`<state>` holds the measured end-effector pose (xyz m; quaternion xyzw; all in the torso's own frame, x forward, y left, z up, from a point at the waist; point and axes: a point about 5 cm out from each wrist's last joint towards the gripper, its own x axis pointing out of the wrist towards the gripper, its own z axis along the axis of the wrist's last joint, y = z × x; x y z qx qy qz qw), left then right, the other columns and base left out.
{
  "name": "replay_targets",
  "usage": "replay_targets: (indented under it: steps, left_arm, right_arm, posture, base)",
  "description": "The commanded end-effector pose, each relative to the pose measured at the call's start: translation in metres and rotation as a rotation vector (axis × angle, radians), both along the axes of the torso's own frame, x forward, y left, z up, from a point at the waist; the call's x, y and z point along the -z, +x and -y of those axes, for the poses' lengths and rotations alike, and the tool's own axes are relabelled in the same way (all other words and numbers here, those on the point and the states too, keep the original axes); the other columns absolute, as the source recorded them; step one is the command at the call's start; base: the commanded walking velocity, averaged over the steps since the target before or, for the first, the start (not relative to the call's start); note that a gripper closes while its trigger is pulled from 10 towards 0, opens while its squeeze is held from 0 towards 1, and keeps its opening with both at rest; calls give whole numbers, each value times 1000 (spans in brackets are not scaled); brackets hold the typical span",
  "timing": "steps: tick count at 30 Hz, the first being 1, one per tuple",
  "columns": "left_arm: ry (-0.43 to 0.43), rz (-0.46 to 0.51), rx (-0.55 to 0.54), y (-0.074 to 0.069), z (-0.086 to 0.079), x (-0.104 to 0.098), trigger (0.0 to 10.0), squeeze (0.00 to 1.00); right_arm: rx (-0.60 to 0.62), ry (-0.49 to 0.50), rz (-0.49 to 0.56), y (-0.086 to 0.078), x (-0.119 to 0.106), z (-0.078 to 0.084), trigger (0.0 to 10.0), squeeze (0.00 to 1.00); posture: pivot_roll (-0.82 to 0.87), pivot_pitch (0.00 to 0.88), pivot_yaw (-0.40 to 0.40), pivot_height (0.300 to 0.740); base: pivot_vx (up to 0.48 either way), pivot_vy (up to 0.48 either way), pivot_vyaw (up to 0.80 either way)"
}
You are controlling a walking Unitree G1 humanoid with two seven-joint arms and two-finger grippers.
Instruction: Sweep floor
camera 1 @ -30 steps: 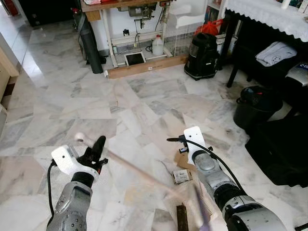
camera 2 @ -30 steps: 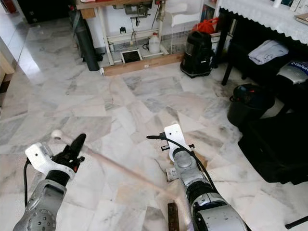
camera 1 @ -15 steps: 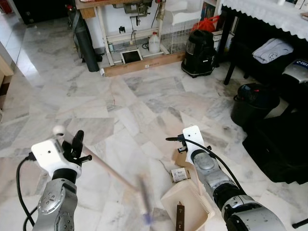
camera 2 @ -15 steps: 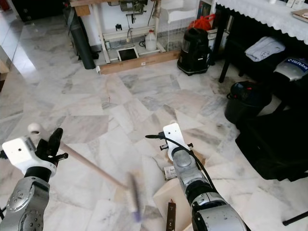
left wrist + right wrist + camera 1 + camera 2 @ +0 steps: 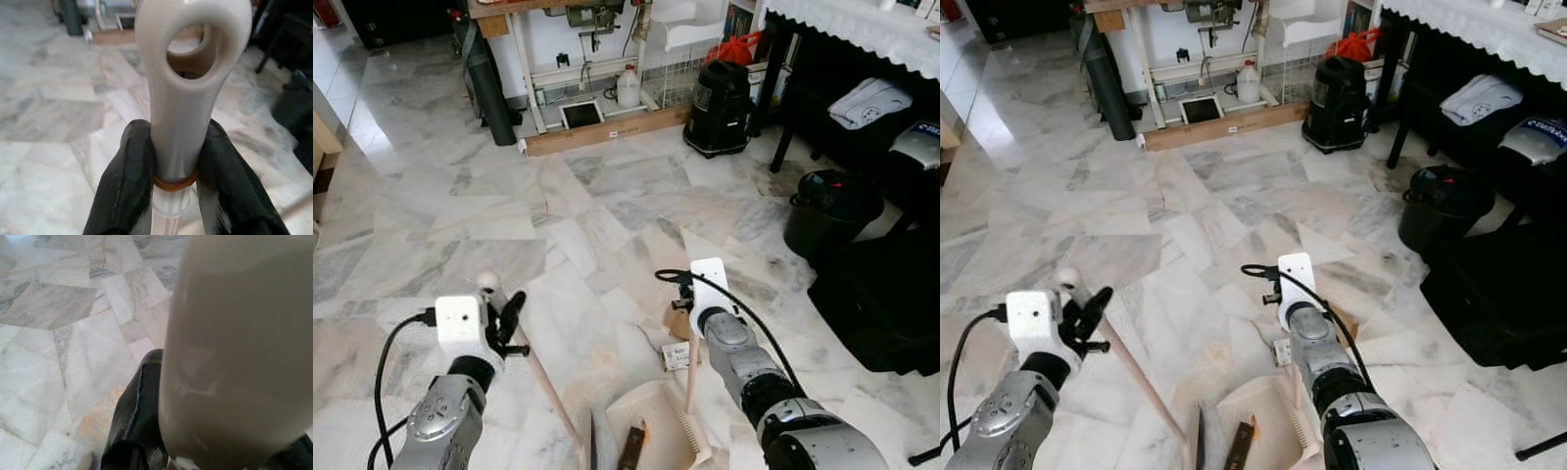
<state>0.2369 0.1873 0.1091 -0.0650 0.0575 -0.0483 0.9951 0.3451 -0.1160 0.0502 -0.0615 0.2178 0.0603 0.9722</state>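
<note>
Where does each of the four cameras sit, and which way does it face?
Left eye view: on the head, looking down at the marble floor, both silver arms, broom and dustpan.
Right eye view: beside it; same scene.
Left wrist view: on the left wrist, looking along the left gripper, jaws shut on the broom's handle.
Right wrist view: on the right wrist, looking along the right gripper against the dustpan's handle.

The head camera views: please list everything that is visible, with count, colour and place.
broom: 1, pale handle, slanting across floor, top in left tool
dustpan: 1, cream, on floor, handle in right tool
dark flat piece: 1, dark brown, in dustpan
small box: 1, white, on floor beside right arm
vacuum cleaner: 1, black, far right
bucket: 1, black, right
jug: 1, white, under far bench
left tool: black, shut on broom
right tool: black, grips dustpan handle
</note>
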Motion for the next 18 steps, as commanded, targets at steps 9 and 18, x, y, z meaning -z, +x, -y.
replay_targets:
  steps: [9,18]
  left_arm:
    - [-136,-2,178,-6,25,-9,10000,0]
    - [-208,66,153,0,27,-20,10000,0]
  right_arm:
    - [-14,77,-73,-7,10,-11,10000,0]
    - [-20,81,-73,-7,9,-12,10000,0]
  posture:
    - [-155,70,62,740]
    - [-155,68,62,740]
  base:
    - [0,0,0]
    - [0,0,0]
